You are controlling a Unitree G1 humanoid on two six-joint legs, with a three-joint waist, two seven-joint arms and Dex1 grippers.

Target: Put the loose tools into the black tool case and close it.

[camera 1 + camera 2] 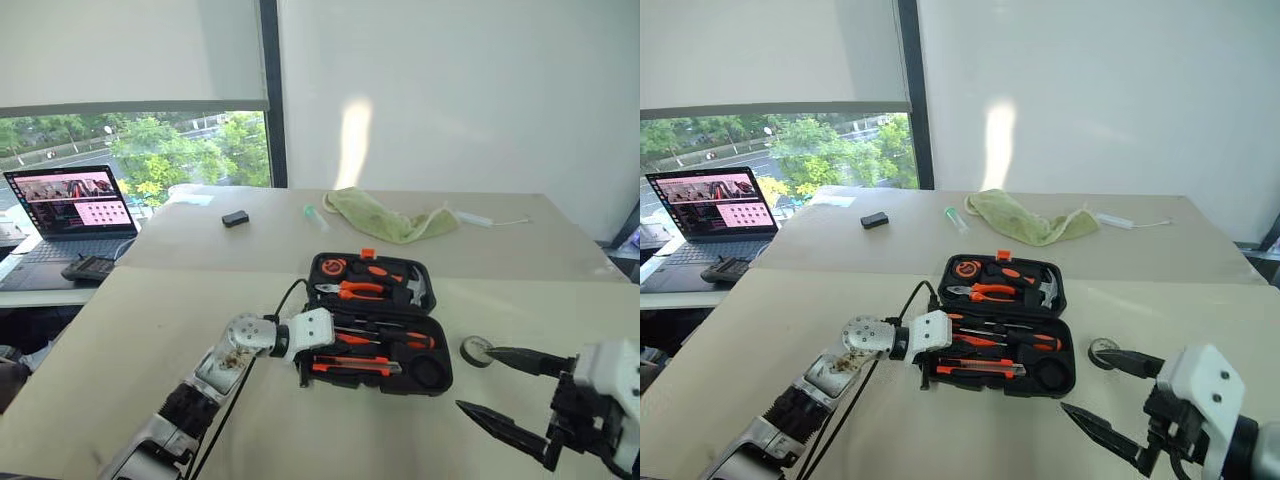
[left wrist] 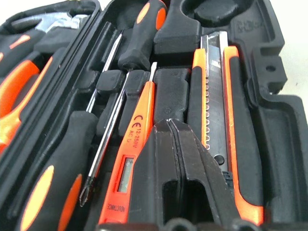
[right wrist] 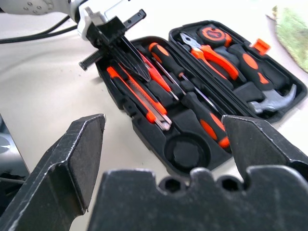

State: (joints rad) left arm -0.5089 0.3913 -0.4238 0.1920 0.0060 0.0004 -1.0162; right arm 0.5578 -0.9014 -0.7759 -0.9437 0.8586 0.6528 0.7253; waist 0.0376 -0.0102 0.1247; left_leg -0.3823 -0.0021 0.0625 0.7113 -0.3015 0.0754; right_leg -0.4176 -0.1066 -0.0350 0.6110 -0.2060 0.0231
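L pincer (image 3: 126,45) closed, empty, tip over black tool case (image 1: 436,381); R pincer (image 1: 500,385) wide open, empty; tape roll (image 1: 476,350) partly hidden.

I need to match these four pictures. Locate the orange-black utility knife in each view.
Left eye: utility knife along the case's near edge.
Right eye: same slot, near edge.
Left wrist: knife just beyond the shut left gripper.
Right wrist: knife under that gripper.
Shared landmark: empty round recess.

The left gripper (image 2: 185,159) — fingers together — sits over the slim orange tool (image 2: 134,159) and utility knife (image 2: 216,110) in their slots.
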